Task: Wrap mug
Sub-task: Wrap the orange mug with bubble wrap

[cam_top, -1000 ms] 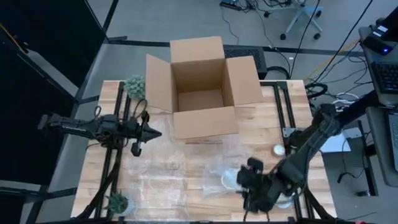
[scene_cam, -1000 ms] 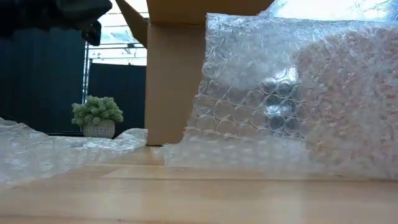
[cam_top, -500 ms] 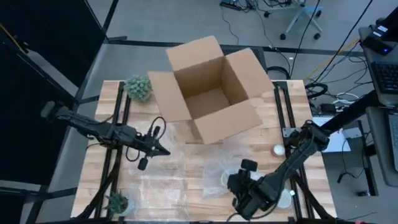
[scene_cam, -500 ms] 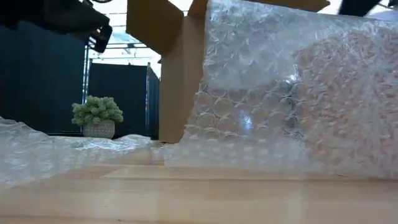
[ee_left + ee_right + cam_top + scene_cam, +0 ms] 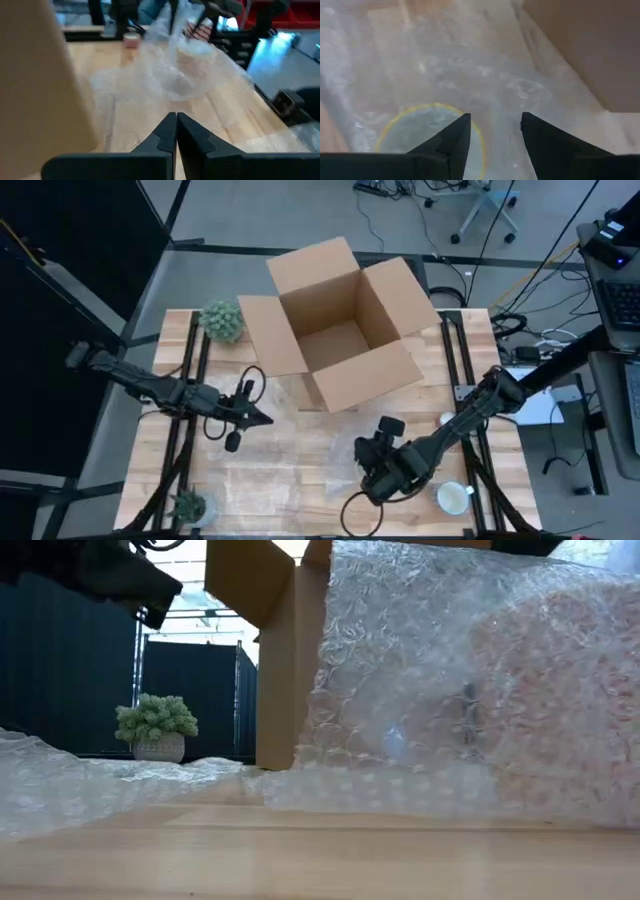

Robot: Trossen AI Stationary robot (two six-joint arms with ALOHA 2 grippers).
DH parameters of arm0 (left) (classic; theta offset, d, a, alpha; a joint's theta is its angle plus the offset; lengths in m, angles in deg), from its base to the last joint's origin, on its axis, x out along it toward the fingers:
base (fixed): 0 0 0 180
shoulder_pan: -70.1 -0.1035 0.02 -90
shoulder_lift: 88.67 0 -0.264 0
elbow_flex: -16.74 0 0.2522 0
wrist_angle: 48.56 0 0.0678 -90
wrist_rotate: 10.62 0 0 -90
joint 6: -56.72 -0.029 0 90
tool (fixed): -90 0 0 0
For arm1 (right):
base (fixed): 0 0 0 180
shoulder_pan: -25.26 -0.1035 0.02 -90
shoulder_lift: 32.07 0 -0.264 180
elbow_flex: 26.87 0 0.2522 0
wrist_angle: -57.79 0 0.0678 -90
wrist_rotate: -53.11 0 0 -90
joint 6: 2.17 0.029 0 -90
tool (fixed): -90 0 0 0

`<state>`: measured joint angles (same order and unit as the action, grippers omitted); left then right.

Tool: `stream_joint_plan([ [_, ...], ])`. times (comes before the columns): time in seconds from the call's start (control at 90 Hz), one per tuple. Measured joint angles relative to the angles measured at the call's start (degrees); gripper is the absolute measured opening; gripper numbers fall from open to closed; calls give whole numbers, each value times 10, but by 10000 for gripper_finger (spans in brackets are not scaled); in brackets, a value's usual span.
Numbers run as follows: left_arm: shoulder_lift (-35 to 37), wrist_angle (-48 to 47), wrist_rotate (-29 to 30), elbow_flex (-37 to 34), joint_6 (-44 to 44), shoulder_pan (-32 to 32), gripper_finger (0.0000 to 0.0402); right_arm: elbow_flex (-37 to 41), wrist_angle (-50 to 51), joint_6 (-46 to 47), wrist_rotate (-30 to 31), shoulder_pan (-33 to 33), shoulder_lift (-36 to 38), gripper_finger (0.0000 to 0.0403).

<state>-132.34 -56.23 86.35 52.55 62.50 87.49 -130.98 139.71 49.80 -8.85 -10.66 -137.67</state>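
Right gripper point(image 5: 495, 117) is now hovering farther left than a second ago, fingers apart, over the mug point(image 5: 422, 132) | mug is lying covered by bubble wrap point(image 5: 290, 465), near-right on table | left gripper point(image 5: 264, 420) is waiting pinched together, left of wrap | mug likely rigid, breakable; wrap light, floppy, slippery: gripping a free edge seems best

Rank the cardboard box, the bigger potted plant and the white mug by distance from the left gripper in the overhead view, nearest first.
From the left gripper:
1. Cardboard box, beyond it, toward the table's middle.
2. Bigger potted plant, at the far left.
3. White mug, near the right front edge.
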Motion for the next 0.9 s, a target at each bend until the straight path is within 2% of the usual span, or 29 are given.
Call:
stream_joint_plan([
  [0.133,32,4,2,38,-3,5,0,0,0,1,8,-18,2,175],
  [0.244,30,7,1,78,-24,28,0,0,0,10,21,-22,2,176],
  [0.389,-14,6,3,107,-32,82,0,0,0,13,26,-24,2,176],
  [0.556,-97,6,33,121,-32,151,0,0,1,13,36,-24,2,176],
  [0.622,-140,19,59,122,-31,174,0,0,5,13,37,-24,2,176],
  [0.689,-195,50,115,122,-31,189,0,0,6,13,37,-24,2,176],
  [0.822,-322,212,247,122,-50,176,0,0,4,17,37,-25,2,176],
  [0.9,-396,314,270,122,-75,147,0,0,4,28,38,-25,2,176],
])
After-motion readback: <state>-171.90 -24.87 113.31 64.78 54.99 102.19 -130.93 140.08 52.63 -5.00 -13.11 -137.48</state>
